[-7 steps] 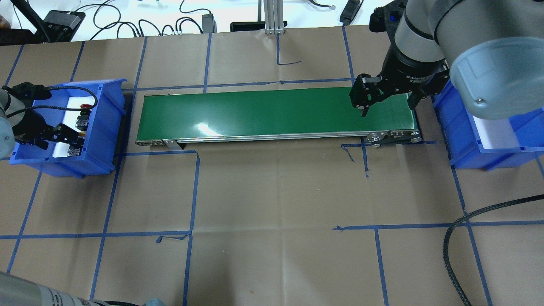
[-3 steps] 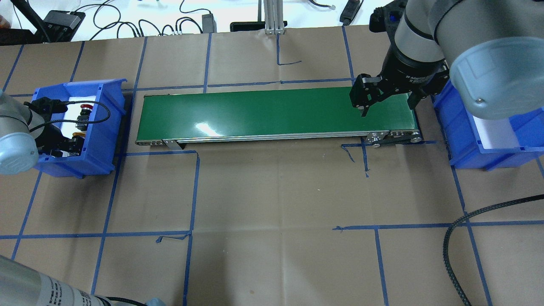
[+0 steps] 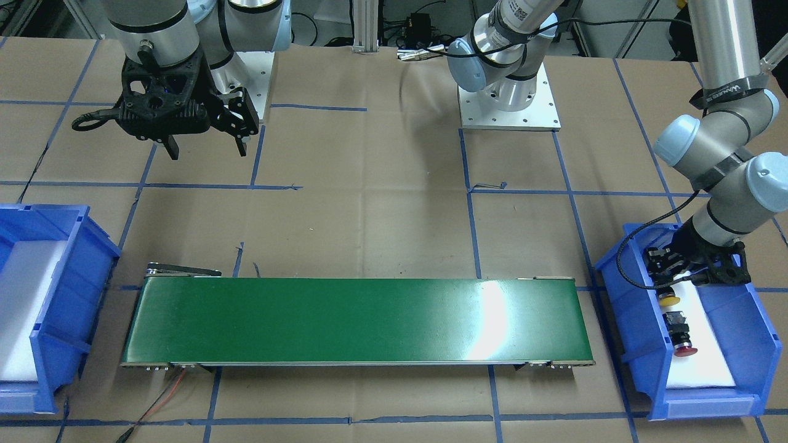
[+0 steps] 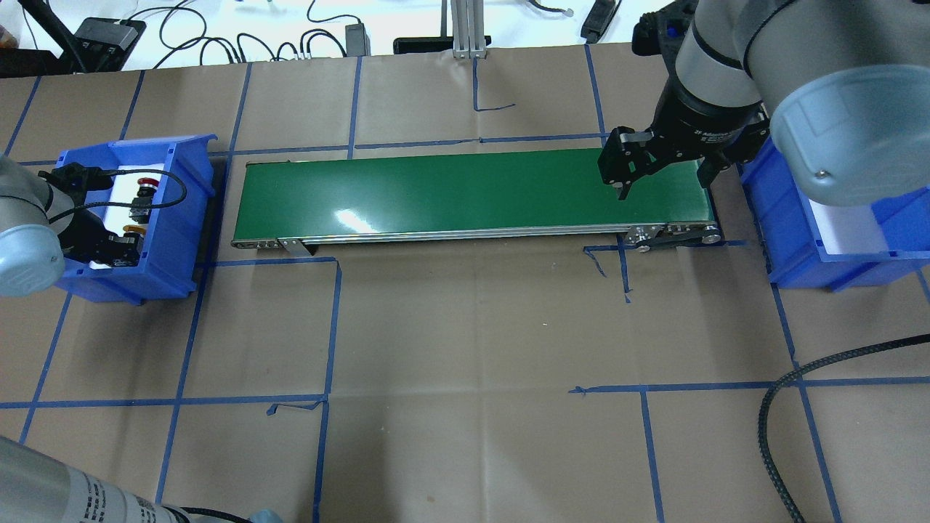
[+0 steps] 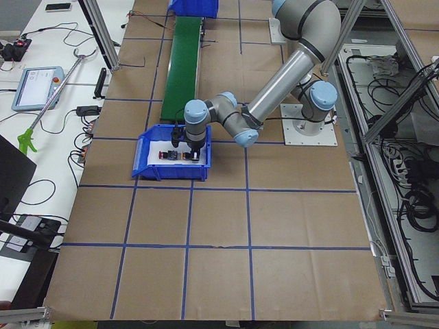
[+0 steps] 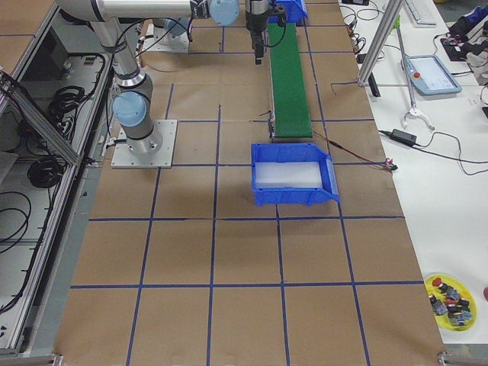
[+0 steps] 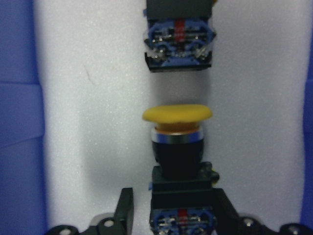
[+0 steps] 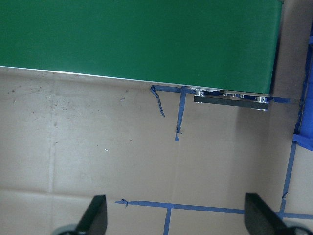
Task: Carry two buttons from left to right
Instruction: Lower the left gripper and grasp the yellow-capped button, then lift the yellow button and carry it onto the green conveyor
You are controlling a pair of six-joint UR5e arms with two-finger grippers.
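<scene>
The yellow-capped button (image 7: 177,113) lies on white foam in the left blue bin (image 4: 174,240), cap pointing at the red button (image 3: 680,335), whose black and blue rear block (image 7: 178,36) fills the top of the left wrist view. My left gripper (image 7: 173,208) is down in the bin, open, its fingers (image 7: 124,210) straddling the yellow button's rear block with a gap on one side. In the front-facing view the left gripper (image 3: 666,277) sits just behind the yellow button (image 3: 668,299). My right gripper (image 4: 661,178) hangs open and empty above the bare table beside the conveyor's right end.
A green conveyor belt (image 4: 465,192) runs between the left bin and the right blue bin (image 4: 792,240), which holds only white foam. Blue tape lines cross the brown paper tabletop. A black cable (image 4: 799,378) curls at the near right. A yellow plate (image 6: 450,301) of spare parts sits off the table.
The left gripper has come down around the yellow button. The right arm has not moved.
</scene>
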